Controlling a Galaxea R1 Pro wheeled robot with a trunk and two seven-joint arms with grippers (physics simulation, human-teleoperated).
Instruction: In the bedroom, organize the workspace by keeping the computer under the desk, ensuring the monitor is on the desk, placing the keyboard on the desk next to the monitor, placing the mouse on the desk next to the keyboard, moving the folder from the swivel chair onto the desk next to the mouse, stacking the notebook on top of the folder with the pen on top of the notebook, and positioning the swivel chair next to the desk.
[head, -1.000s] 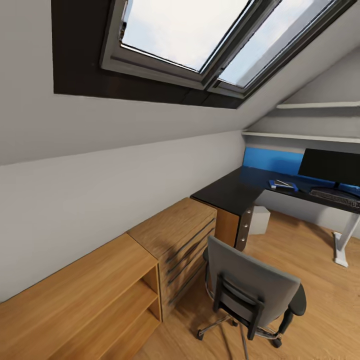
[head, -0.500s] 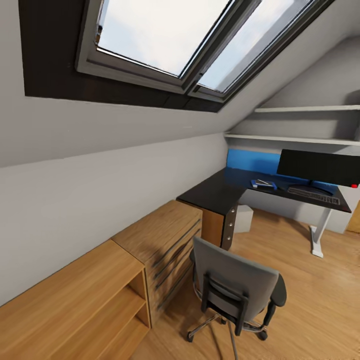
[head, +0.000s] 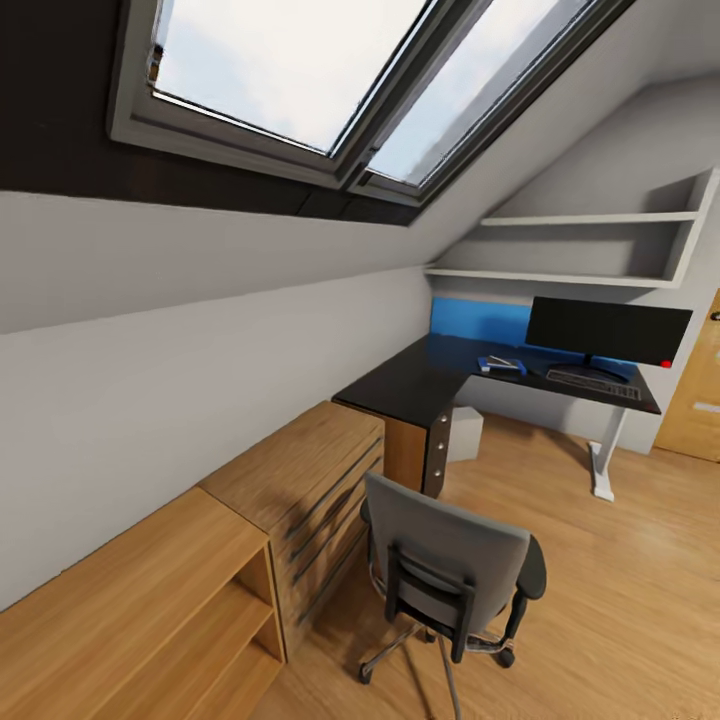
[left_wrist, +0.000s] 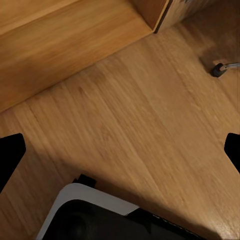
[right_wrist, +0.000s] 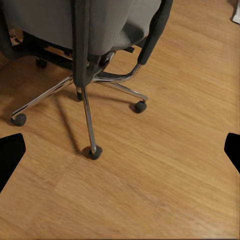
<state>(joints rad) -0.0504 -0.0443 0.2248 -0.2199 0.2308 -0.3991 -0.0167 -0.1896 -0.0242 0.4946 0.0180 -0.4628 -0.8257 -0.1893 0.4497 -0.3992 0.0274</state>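
We see an attic room: a sloped grey wall (head: 200, 290) carries a bright skylight (head: 330, 70) showing pale sky. Under it runs a light-wood dresser (head: 290, 490) beside an open shelf unit (head: 150, 610). Two white shelves (head: 570, 250) fill the far corner. The floor (head: 620, 590) is wood plank; at right stands what may be a door (head: 700, 400).

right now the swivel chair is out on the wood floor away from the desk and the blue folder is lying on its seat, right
Not quite. The swivel chair does stand out on the wood floor, apart from the desk, but the blue folder is not on its seat. The head view shows the folder lying on the desk, beside the monitor.
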